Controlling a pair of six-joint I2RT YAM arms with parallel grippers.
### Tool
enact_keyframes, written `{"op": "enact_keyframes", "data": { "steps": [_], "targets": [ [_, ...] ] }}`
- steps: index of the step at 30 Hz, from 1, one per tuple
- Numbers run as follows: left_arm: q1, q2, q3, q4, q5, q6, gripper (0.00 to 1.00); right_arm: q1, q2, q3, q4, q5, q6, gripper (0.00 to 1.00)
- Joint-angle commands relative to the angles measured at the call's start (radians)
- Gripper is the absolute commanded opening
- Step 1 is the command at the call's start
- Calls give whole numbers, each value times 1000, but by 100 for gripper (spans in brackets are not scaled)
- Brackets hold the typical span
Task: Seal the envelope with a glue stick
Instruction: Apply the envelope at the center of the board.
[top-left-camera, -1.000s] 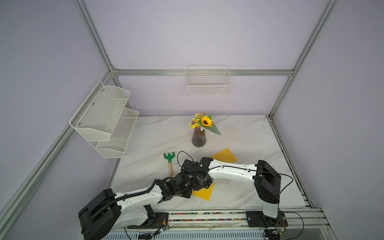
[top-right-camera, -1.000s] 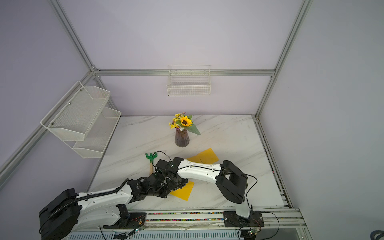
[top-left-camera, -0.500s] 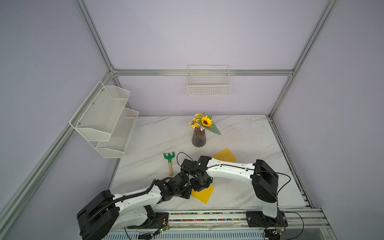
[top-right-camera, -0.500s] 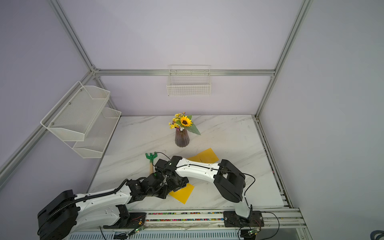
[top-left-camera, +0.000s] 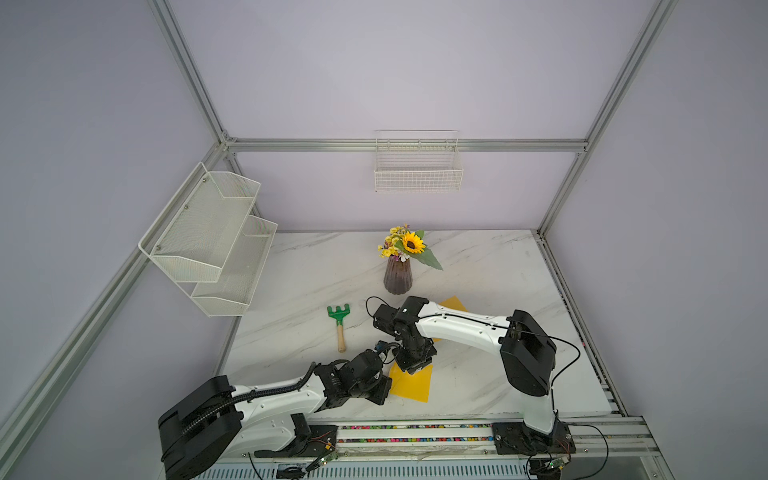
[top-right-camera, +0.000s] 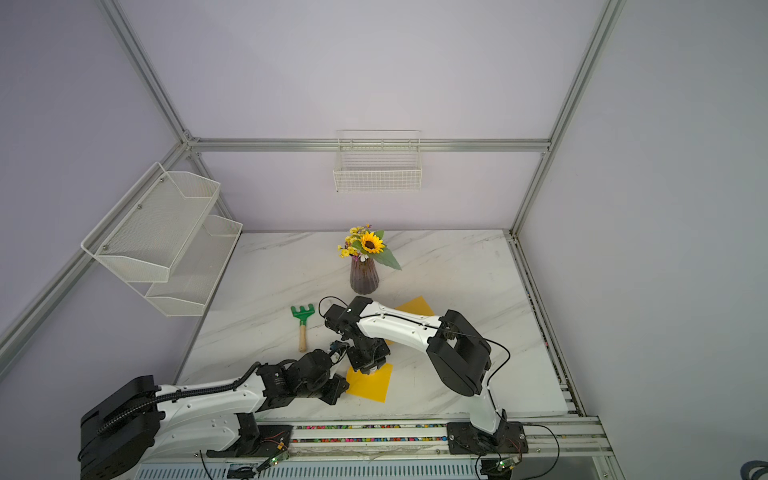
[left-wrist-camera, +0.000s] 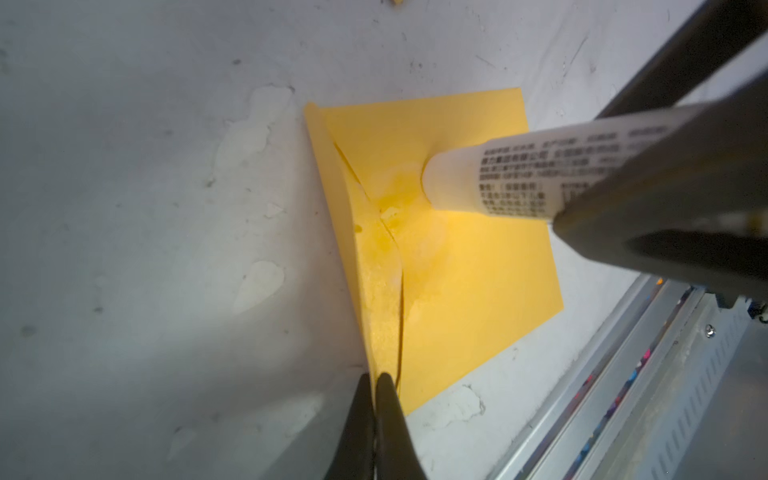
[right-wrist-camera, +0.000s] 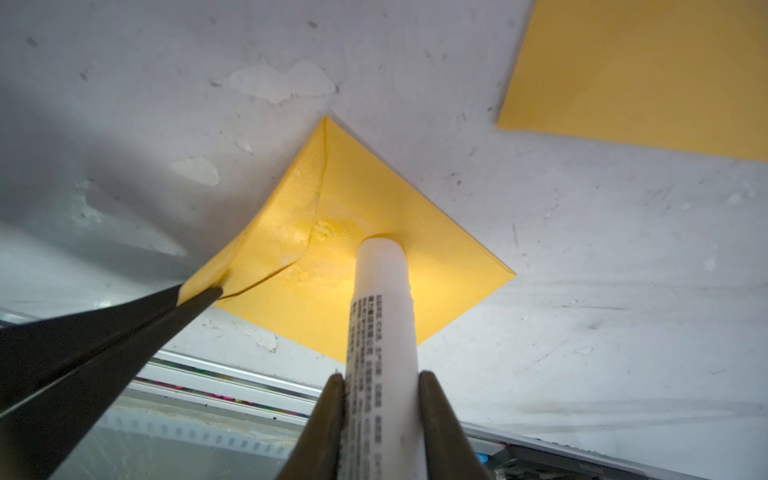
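The envelope (top-left-camera: 413, 388) lies flat on the table (top-left-camera: 478, 270) in the lower centre of both top views, close to the front rail. The right gripper (right-wrist-camera: 380, 378) is clamped round the barrel of the glue stick (right-wrist-camera: 382, 316), jaws pressed against both sides. The stick stands nearly upright, its tip touching the envelope body just beside the point of the flap (left-wrist-camera: 374, 257). The left gripper (left-wrist-camera: 376, 378) is pinched tight on the flap's edge near one corner of the envelope, holding that edge raised off the table. A glossy, wrinkled patch shows on the paper around the flap's point, judged to be glue already laid down. Gluing appears to be under way; the flap is not yet pressed shut. Risks noted:

- The thin pinch at the corner could tear the paper or slip off if the stick drags the envelope sideways.
- Heavy downward pressure could buckle the softened paper further.
- A stroke running past the edge would smear glue onto the table, where pale patches (left-wrist-camera: 257, 282) already lie beside the envelope.
- The lifted flap could fall onto the stick.
- The barrel could twist in the jaws.

A second yellow sheet (right-wrist-camera: 644, 70) lies well apart and seems safe.
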Motion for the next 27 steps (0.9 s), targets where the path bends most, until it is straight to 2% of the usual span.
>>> {"op": "enact_keyframes", "data": {
  "steps": [1,10,14,18,22,24,27],
  "targets": [
    [-10,11,21,35,-19,15,2,-1,26,-6,-8,-82,-47,0],
    [-12,-68,-22,-7,-111,-48,1,8,63,16,64,-201,-50,0],
    [-12,-102,-45,0,-126,-61,2,10,79,25,85,-200,-39,0],
    [-12,-90,-51,19,-111,-60,2,10,95,61,52,-64,6,0],
    [-12,-58,-48,36,-100,-58,2,10,126,117,-46,181,47,0],
    [-12,-48,-45,39,-95,-55,2,10,131,121,-57,219,53,0],
    [-12,-44,-44,44,-94,-52,2,19,140,113,-36,139,34,0]
  ]
}}
